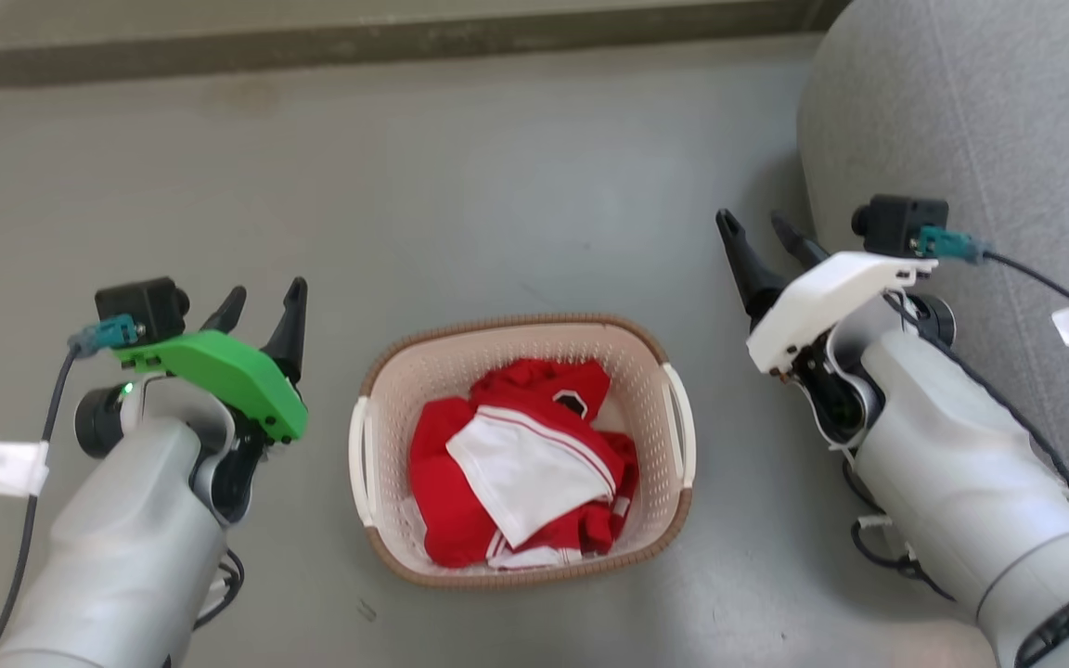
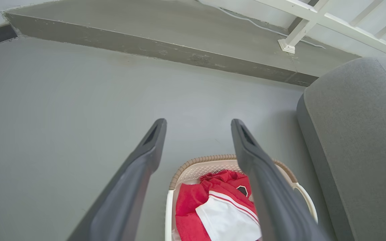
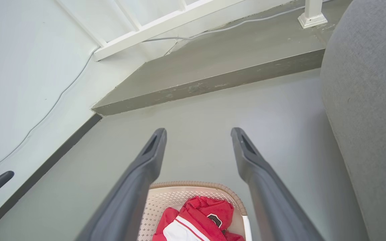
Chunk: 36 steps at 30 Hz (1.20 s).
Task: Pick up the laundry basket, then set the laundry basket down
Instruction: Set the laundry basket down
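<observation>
laundry basket (image 1: 516, 323) sits on the floor (image 1: 497, 186) between the arms, red and white clothes (image 1: 516, 455) inside. left gripper (image 1: 265, 290) fingers apart, right gripper (image 1: 753, 220) fingers apart, each beside a handle, not touching.

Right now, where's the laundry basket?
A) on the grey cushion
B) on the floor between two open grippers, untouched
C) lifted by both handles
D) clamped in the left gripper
B: the laundry basket rests on the floor, with the left gripper and right gripper open on either side, neither touching it.
</observation>
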Tool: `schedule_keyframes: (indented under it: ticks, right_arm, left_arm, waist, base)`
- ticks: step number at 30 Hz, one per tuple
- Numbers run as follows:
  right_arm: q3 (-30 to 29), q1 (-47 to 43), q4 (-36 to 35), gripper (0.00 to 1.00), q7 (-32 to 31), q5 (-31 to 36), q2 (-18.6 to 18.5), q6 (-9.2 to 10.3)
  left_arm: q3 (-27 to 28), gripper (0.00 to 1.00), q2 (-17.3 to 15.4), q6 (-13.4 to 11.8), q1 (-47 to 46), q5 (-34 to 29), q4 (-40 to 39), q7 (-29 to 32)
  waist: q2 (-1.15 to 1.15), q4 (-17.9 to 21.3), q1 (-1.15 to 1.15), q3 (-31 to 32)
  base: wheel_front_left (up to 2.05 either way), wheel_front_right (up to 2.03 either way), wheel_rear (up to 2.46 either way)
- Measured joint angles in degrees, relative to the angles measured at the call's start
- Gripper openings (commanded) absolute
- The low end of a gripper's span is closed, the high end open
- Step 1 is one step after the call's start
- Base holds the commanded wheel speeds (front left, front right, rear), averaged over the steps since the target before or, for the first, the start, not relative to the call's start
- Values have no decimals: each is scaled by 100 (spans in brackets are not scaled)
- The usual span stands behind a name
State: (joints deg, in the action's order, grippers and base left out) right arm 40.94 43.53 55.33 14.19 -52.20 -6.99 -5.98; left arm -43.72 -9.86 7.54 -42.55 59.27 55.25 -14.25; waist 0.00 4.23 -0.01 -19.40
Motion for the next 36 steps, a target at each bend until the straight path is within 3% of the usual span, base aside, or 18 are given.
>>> schedule_keyframes:
  ticks: [15, 27, 36]
  right_arm:
    - [-1053, -1205, -1319, 100, 23, 723, -222, 218]
    - [-1978, -2130, -2767, 100, 25, 1789, -470, 658]
    - [-2282, -2924, -3448, 100, 32, 2280, -397, 839]
  left_arm:
    - [939, 100, -100, -97, 1037, -853, -1159, 0]
    - [1651, 100, -158, -476, 1852, -1840, -2315, -1]
    - [2305, 100, -140, -835, 2479, -2628, -3309, -15]
  waist:
    - [0, -91, 0, 1179]
    - [0, -204, 0, 1647]
    - [0, -308, 0, 1750]
  base:
    - [0, 0, 0]
    - [0, 0, 0]
    - [0, 0, 0]
